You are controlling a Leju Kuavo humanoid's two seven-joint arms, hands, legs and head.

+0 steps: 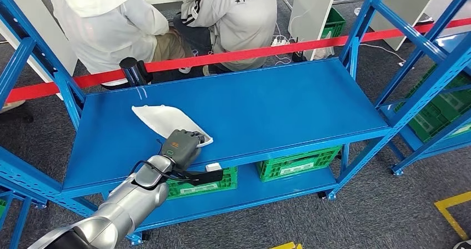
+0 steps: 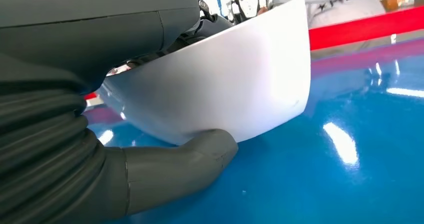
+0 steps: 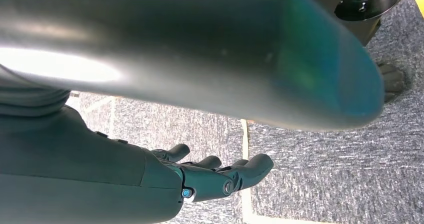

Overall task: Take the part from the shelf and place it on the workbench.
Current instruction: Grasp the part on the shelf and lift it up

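The thin white curved plastic part [image 1: 166, 121] is seen lying on the blue metal shelf [image 1: 266, 104], its near edge gripped by the left hand [image 1: 182, 145]. The right hand [image 3: 220, 176] is shown hanging empty, fingers loosely apart, above grey carpet [image 3: 330, 174].

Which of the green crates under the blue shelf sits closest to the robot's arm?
The green crate right beneath the left hand, partly hidden behind the forearm. The second crate on that lower level sits further right, clear of the arm.

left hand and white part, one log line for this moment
left hand: grips white part | part: on blue shelf | right hand: empty, over carpet
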